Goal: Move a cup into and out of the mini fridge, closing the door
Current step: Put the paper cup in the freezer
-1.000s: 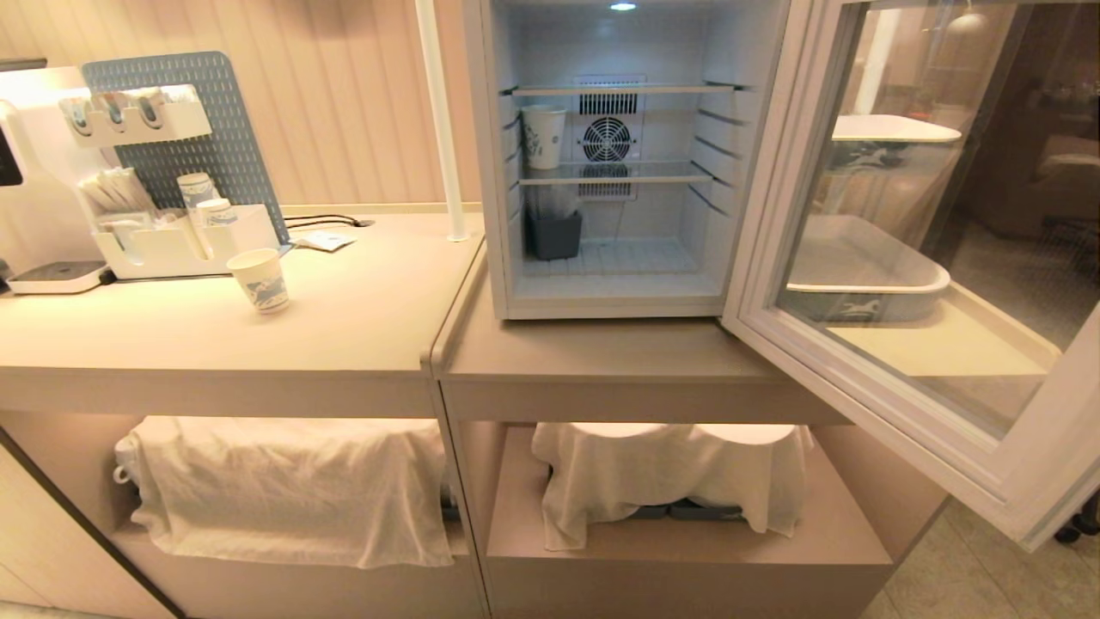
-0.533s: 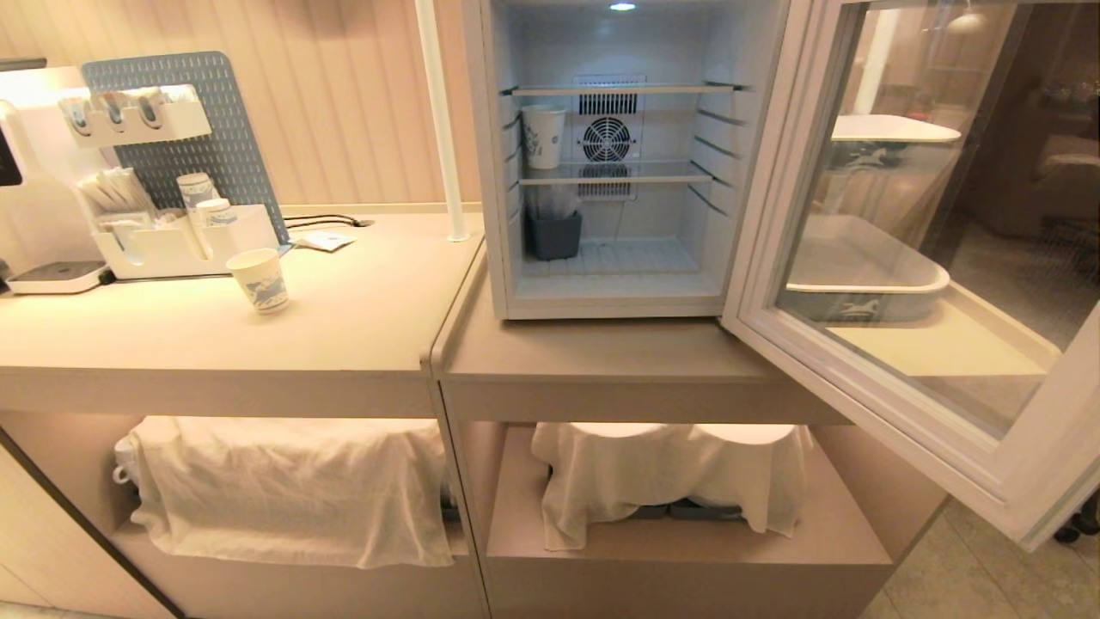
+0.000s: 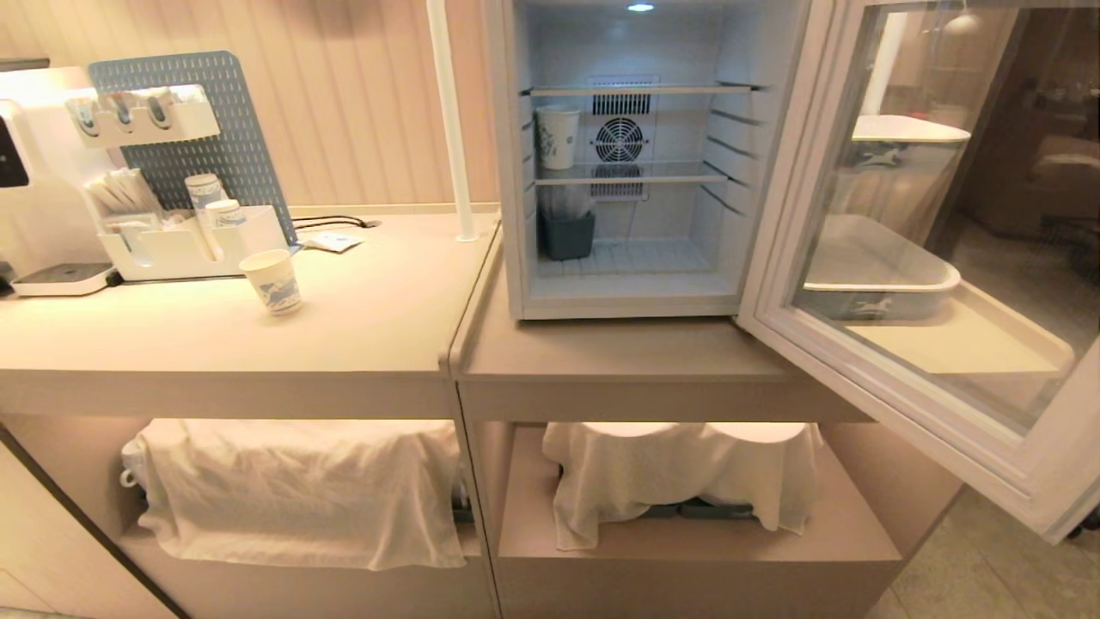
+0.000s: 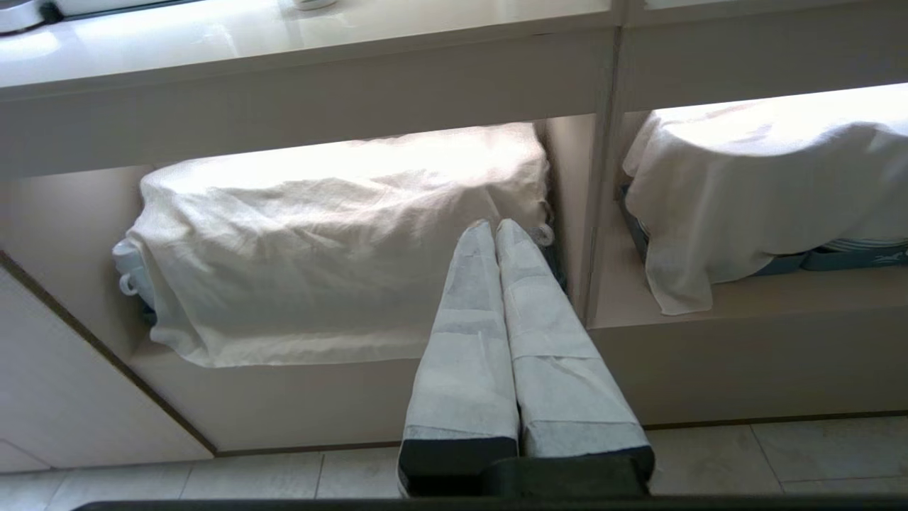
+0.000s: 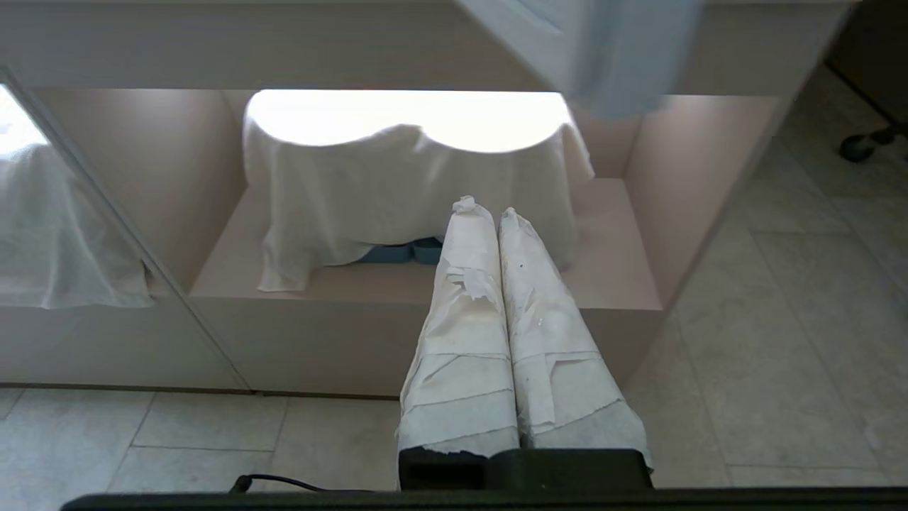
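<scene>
In the head view a white paper cup (image 3: pixel 271 282) with a blue print stands upright on the left counter, apart from everything. A second like cup (image 3: pixel 557 137) stands on the middle shelf of the mini fridge (image 3: pixel 503 172), at its left side. The fridge stands lit and open; its door (image 3: pixel 894 395) is swung out wide to the right, over the counter's edge. Neither arm shows in the head view. My left gripper (image 4: pixel 495 226) and right gripper (image 5: pixel 489 211) hang low in front of the cabinet's lower shelves, both shut and empty, with paper-wrapped fingers.
A coffee machine (image 3: pixel 17 172) and an organiser with stacked cups (image 3: pixel 206 193) fill the counter's far left. A white pole (image 3: pixel 451 120) stands beside the fridge. A dark bin (image 3: pixel 567 234) sits on the fridge floor. White cloths (image 3: pixel 292 481) (image 3: pixel 679 473) cover items on the lower shelves.
The whole head view has shifted slightly, so the camera has moved a little. Cups, fridge and door keep their places.
</scene>
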Motion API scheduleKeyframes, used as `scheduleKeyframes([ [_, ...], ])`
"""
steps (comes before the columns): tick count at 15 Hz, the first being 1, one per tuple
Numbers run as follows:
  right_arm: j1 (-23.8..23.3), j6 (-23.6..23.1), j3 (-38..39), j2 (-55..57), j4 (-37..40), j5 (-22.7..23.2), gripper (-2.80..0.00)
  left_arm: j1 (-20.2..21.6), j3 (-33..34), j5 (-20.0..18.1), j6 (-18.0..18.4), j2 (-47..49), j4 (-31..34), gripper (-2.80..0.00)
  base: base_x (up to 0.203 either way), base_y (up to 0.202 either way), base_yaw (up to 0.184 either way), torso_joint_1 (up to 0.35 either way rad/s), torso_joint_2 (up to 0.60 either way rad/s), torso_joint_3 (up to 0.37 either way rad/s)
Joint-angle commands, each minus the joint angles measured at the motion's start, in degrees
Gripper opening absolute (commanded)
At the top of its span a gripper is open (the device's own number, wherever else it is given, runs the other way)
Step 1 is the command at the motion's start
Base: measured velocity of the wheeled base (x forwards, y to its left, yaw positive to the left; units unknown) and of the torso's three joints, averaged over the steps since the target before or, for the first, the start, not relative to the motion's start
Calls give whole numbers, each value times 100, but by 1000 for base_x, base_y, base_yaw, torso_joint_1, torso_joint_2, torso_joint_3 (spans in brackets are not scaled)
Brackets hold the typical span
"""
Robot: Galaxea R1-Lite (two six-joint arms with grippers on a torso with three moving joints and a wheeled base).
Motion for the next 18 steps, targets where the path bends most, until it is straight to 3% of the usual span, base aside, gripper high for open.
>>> scheduleKeyframes([
  [1, 7, -4, 0, -9, 6, 2, -280, 10, 0, -2, 9, 2, 0, -280, 0, 198, 2, 2, 3, -1],
  [12, 7, 5, 0, -9, 6, 2, -280, 10, 0, 7, -140, 2, -18, -280, 0, 192, 1, 2, 3, 3],
  [15, 7, -12, 0, -9, 3, 2, -280, 10, 0, 119, -474, 2, -43, -280, 0, 193, 0, 3, 2, 4],
  [18, 7, -20, 9, -9, -3, 10, -280, 10, -9, 156, -474, 2, -7, -280, 0, 194, -1, 3, 1, 6],
])
